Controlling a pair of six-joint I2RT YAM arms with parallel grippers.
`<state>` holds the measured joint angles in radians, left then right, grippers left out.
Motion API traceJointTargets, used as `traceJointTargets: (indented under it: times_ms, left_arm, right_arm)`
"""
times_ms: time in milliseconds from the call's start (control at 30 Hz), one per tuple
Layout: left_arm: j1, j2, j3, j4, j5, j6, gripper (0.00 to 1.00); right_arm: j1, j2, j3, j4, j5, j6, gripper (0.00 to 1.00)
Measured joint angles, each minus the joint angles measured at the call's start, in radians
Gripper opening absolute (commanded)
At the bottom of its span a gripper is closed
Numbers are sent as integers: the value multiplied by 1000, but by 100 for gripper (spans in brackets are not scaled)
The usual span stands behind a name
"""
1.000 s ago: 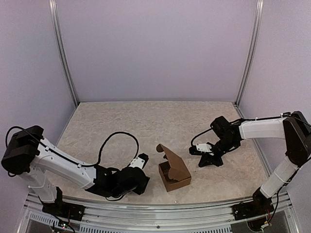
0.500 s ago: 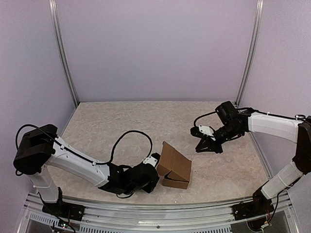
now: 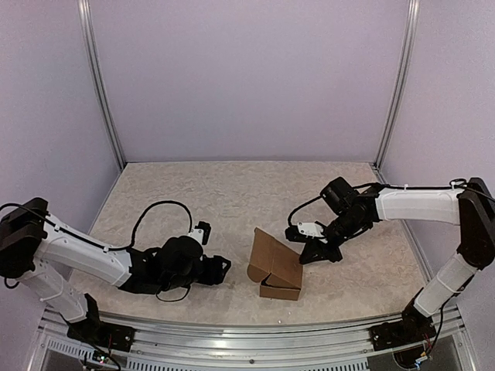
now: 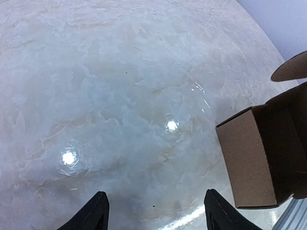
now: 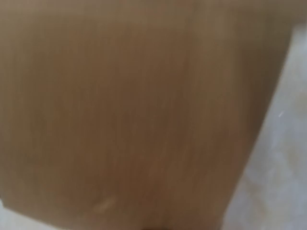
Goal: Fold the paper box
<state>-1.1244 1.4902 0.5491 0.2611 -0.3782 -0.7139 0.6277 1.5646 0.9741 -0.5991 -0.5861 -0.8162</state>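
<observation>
Shows the paper box [image 3: 277, 267] near the front middle of the table [image 3: 232, 193], formed into a squarish shell, with the lid slanting half down and not tucked. Judges the walls done, with lid closing and tucking left. Finds the left gripper [image 3: 219, 269] low on the table, well apart to the box's left, fingers spread, holding nothing. Places the right gripper [image 3: 308, 249] just beside the slanted lid, fingers pressed together, with blurred cardboard filling its wrist view. Notes a looping black cable [image 3: 155, 212] behind the left arm, away from the box.

the paper box [image 3: 276, 267] is matt brown cardboard, on a glossy, marbled table [image 4: 120, 96] reflecting lights.
</observation>
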Motion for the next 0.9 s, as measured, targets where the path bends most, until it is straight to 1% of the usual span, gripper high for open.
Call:
traceJointTargets:
  times_ms: [200,367,533,633,700,800,900]
  left_arm:
    - [7,76,69,51,72,3,66]
    - [8,96,80,50,86,-1,65]
    - [24,83,66,46,87,-26,66]
    - [42,44,24,48,95,-45,66]
    - [53,5,-5,48,97,-55,67]
    - [68,-107,-52,46,99,-67,69]
    - [76,-221,-69,49,102,-67,69]
  right_arm:
    - [0,2,-24,2,30,22,8]
    - [1,-18,-19,-11,30,26,9]
    - [33,-44,63,-40,22,29,12]
    - [74,-29,109,-29,22,39,11]
    - [97,13,135,-17,22,46,11]
    - [114,106,147,0,35,60,11]
    - [117,180,148,8,36,77,11]
